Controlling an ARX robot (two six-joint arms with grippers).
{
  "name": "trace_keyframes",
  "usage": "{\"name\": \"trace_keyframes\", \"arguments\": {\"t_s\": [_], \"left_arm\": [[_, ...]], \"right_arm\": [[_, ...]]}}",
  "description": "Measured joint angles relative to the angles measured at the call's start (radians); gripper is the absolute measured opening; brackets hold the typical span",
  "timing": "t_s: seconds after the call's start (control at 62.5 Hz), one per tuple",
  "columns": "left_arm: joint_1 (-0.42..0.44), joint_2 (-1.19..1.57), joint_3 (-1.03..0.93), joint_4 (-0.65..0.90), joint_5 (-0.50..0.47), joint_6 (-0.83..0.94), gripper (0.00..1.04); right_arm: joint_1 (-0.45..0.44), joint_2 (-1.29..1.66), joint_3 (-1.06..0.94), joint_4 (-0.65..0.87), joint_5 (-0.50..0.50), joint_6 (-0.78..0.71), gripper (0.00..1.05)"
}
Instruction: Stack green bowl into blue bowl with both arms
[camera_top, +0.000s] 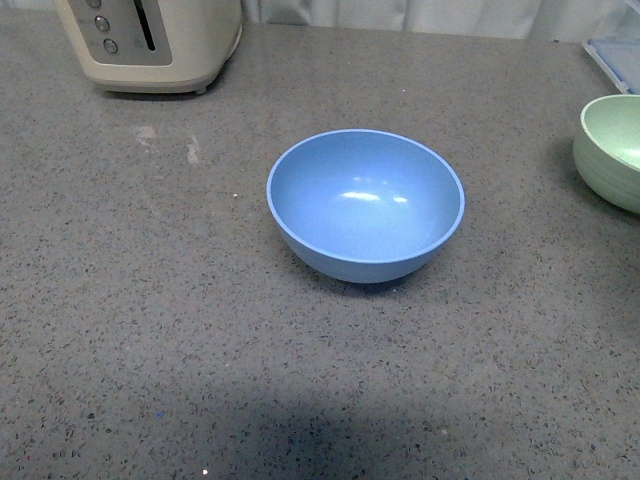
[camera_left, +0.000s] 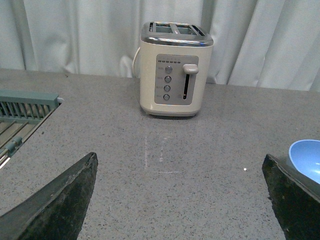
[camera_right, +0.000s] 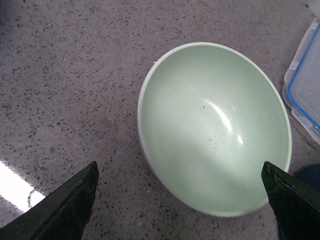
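Sitting at the right of the speckled grey countertop (camera_top: 150, 330), the green bowl (camera_right: 215, 125) lies beneath the right gripper (camera_right: 179, 170), jaws wide and empty. The left gripper (camera_left: 180, 160) is spread just as wide, holding nothing. A pinch on that thin, sloping rim may slip — or shove the bowl into the blue-rimmed container (camera_right: 305, 80) just beside it. The blue bowl (camera_top: 365, 205) stands mid-counter, well apart. A toaster (camera_top: 150, 40) and pale curtain (camera_left: 75, 35) stand at the back.
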Motion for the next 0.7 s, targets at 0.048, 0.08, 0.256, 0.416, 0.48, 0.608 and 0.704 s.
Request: {"name": "trace_keyframes", "arguments": {"t_s": [0.048, 0.08, 0.256, 0.416, 0.48, 0.608, 0.704], "left_arm": [[0.0, 0.0, 0.0, 0.0, 0.0, 0.0, 0.98], [0.0, 0.0, 0.0, 0.0, 0.0, 0.0, 0.98], [0.0, 0.0, 0.0, 0.0, 0.0, 0.0, 0.98], [0.0, 0.0, 0.0, 0.0, 0.0, 0.0, 0.98], [0.0, 0.0, 0.0, 0.0, 0.0, 0.0, 0.98], [0.0, 0.0, 0.0, 0.0, 0.0, 0.0, 0.98], [0.0, 0.0, 0.0, 0.0, 0.0, 0.0, 0.98]], "right_arm": [[0.011, 0.039, 0.02, 0.001, -0.009, -0.012, 0.95], [0.017, 0.061, 0.032, 0.005, -0.01, -0.013, 0.95], [0.043, 0.161, 0.095, 0.012, -0.012, -0.012, 0.95], [0.049, 0.218, 0.136, -0.012, -0.012, -0.012, 0.95], [0.05, 0.233, 0.146, -0.031, -0.013, -0.011, 0.95], [0.051, 0.259, 0.159, -0.042, -0.008, -0.014, 0.75], [0.052, 0.267, 0.167, -0.042, -0.008, -0.02, 0.57]]}}
